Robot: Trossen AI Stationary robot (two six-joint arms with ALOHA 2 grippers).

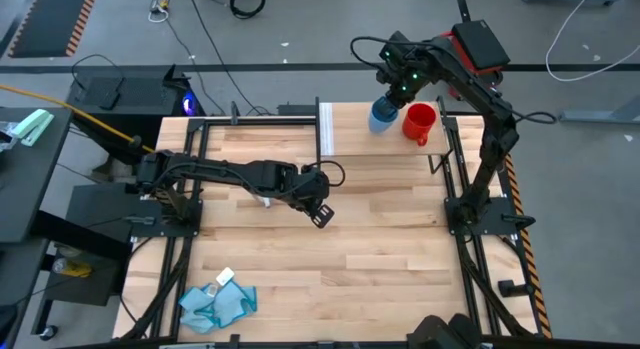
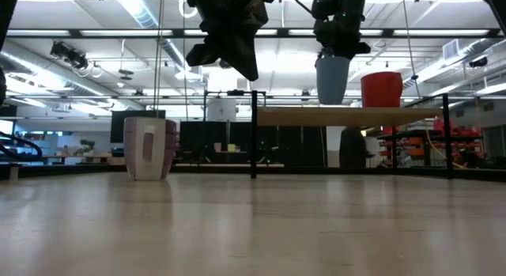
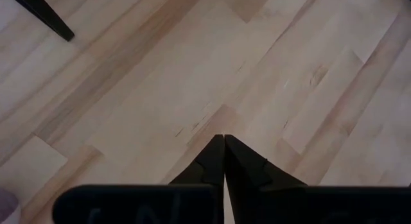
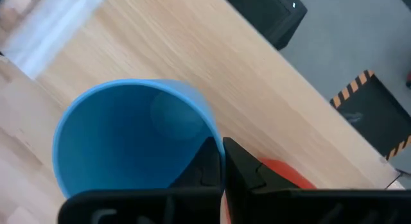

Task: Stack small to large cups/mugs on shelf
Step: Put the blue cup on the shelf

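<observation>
The light-blue cup (image 1: 380,117) hangs upright in my right gripper (image 4: 222,161) over the middle of the shelf (image 1: 370,144). Close to its right, the red mug (image 1: 420,122) stands on its base on the shelf (image 2: 348,115). The purple-grey mug (image 2: 149,148) stands on the tabletop and is mostly hidden under my left arm in the high view. My left gripper (image 1: 320,211) hovers shut over the middle of the table, touching nothing. My right gripper pinches the blue cup's wall at the rim (image 4: 204,135), on the side facing the red mug. One finger (image 4: 204,165) is inside the cup and the other outside. The fingers come from above. In the low view the cup (image 2: 332,78) hangs upright, apparently just clear of the shelf top.
A crumpled blue cloth (image 1: 215,301) and a small white object (image 1: 224,277) lie near the table's near left corner. Dark posts (image 2: 254,134) carry the shelf above the tabletop. Bare wood lies under my left gripper (image 3: 223,139).
</observation>
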